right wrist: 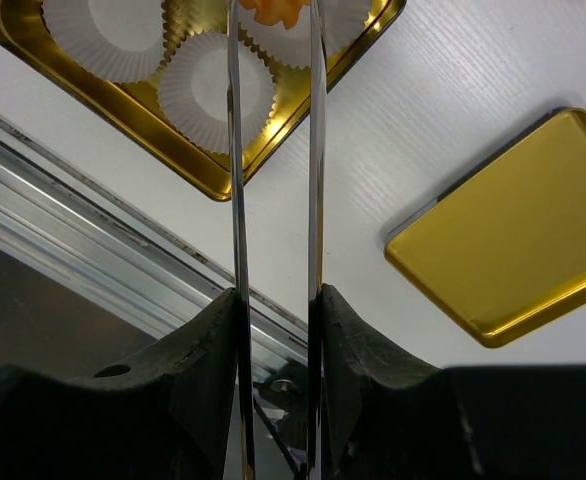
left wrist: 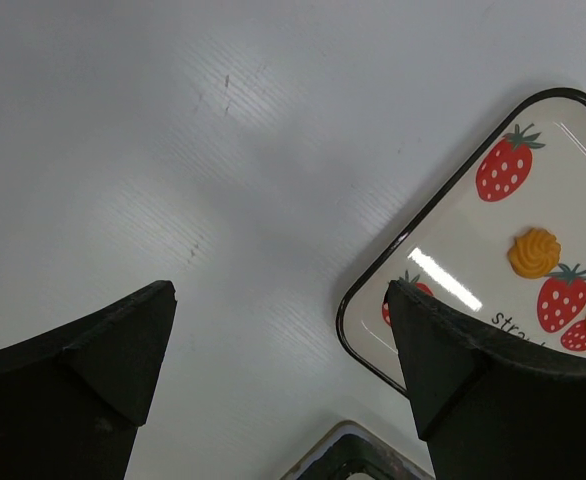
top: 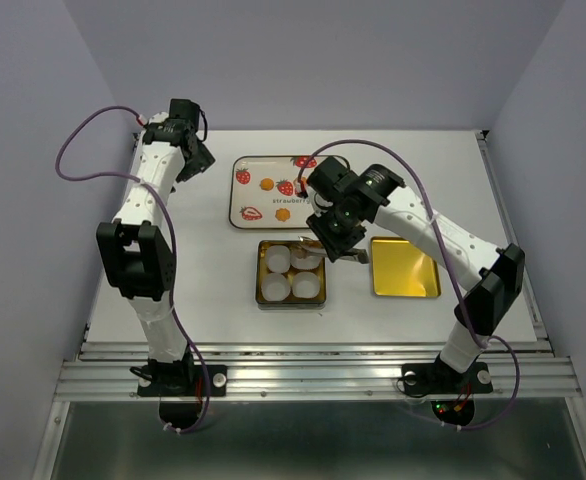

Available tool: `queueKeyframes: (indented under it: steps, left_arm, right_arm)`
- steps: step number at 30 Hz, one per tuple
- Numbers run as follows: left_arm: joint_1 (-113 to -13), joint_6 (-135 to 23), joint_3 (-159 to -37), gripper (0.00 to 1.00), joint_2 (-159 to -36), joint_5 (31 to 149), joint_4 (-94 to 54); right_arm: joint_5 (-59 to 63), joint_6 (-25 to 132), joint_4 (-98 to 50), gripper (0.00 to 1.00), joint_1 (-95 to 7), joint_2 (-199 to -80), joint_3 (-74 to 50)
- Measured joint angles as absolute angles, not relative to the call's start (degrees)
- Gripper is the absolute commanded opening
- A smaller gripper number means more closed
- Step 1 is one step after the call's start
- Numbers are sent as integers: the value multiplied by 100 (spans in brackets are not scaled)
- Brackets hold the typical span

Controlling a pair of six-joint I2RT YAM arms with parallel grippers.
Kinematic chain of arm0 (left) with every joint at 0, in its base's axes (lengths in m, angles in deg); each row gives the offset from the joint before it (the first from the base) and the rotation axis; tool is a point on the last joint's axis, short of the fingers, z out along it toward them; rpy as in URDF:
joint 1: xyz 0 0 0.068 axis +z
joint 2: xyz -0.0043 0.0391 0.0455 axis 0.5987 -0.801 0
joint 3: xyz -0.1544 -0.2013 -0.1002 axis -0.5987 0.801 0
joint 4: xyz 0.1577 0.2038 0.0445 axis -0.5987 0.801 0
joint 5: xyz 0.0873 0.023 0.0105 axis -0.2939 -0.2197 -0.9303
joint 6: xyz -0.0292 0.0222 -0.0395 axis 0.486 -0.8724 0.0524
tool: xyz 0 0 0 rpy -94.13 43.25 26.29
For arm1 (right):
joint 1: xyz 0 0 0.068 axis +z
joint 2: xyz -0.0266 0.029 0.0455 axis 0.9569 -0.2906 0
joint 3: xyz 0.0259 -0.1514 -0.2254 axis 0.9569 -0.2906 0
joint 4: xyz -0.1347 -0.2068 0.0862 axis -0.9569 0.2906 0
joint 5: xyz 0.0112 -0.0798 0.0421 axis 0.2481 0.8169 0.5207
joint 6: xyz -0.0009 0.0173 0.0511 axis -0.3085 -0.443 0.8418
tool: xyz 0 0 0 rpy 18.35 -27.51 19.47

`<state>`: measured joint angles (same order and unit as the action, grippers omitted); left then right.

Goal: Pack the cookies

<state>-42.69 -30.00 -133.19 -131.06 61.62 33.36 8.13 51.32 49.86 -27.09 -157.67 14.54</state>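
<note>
Placing step: the right gripper [right wrist: 276, 305] clamps tongs [right wrist: 235, 200] that pinch one cookie [right wrist: 273, 10] above the tin [right wrist: 203, 185] and its paper cups [right wrist: 208, 90]. Other cookies [left wrist: 533, 251] lie on the tray [left wrist: 373, 290] beyond the tin. The left gripper [left wrist: 281, 295] hangs wide open. The next move probably calls for lowering into an empty cup, then a gentle release.

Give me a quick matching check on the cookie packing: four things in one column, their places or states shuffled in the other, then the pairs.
Things
1. left gripper
2. right gripper
3. gold lid
4. gold tin

Places or states
A. holds four white paper cups
B. open, above the table beside the strawberry tray
C. shut on tongs with a cookie at their tips
D. lies flat on the table, right of the tin

Pairs: 1-B, 2-C, 3-D, 4-A
</note>
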Motion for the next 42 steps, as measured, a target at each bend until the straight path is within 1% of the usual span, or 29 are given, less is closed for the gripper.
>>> queueKeyframes:
  steps: [12, 42]
  left_arm:
    - [-4269, -2998, -13026, 99, -12658, 6138, 3303]
    - [-4269, -2928, -12561, 99, -12326, 6105, 3349]
  right_arm:
    - [1110, 5067, 4823, 37, -2689, -15767, 1167]
    - [1307, 4951, 4361, 39, -2648, -15767, 634]
